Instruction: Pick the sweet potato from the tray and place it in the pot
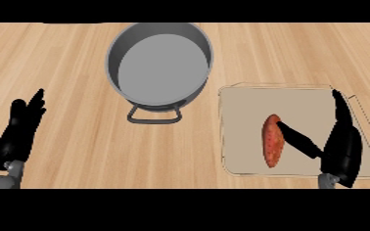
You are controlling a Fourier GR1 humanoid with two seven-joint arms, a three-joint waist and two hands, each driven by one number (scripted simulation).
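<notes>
An orange sweet potato [271, 141] lies lengthwise on the beige tray [245, 103] at the right of the counter. My right hand [341, 147] hovers over the tray's right side, open, fingers straight up and thumb stretched left so that its tip reaches the sweet potato's right edge. A grey pot [160, 64] with nothing inside stands at the upper middle, its dark handle [154, 114] pointing toward me. My left hand [20, 127] rests open at the far left edge, fingers up.
The wooden counter [80, 78] spreads around the pot and tray. A gap of bare wood separates the pot's handle from the tray's left edge.
</notes>
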